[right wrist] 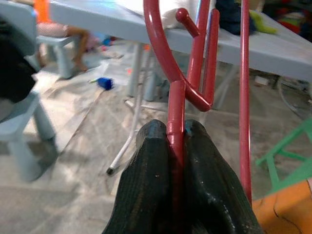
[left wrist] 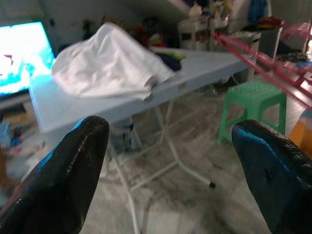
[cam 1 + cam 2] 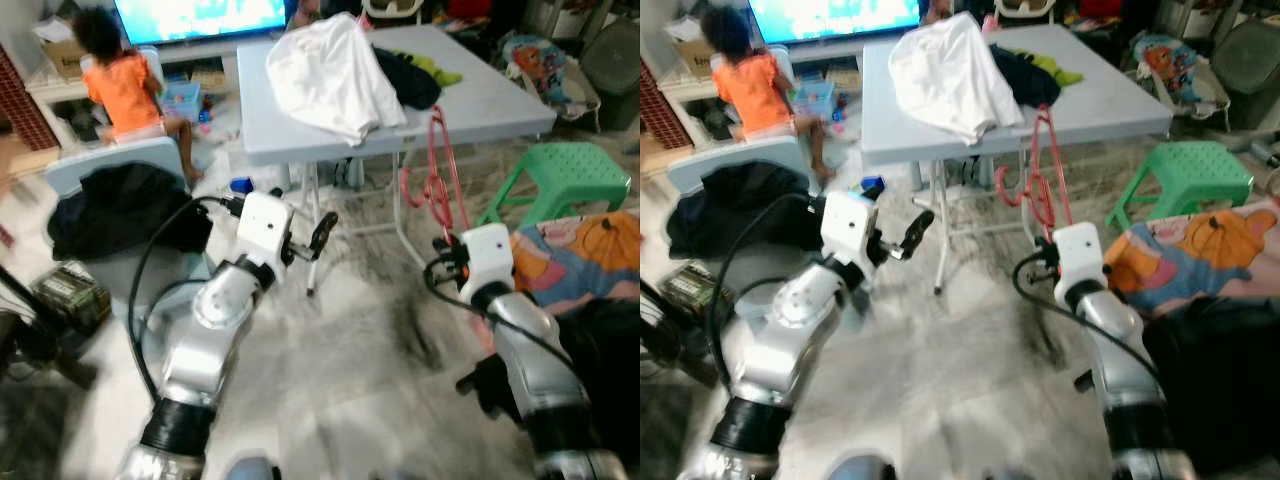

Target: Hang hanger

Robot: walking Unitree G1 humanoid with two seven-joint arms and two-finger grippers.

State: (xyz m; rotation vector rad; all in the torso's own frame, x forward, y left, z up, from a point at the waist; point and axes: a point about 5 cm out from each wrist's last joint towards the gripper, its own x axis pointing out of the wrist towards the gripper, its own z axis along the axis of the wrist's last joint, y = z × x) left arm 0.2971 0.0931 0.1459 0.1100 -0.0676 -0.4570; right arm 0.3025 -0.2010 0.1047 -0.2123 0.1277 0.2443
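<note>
Right wrist view: right gripper point(image 1: 176, 141) clenched on red hanger point(image 1: 171, 73), long axis rising toward grey table point(image 3: 480, 100). Left gripper point(image 2: 175, 146) spread, empty, farther from table.

Head cameras: the floor and a grey table point(image 3: 480, 100) are looked down on from above, both arms in the foreground. Left wrist camera: the same table point(image 2: 63, 109) is faced from low down. Right wrist camera: a red hanger point(image 1: 176, 105) is viewed at close range, the table behind.
</note>
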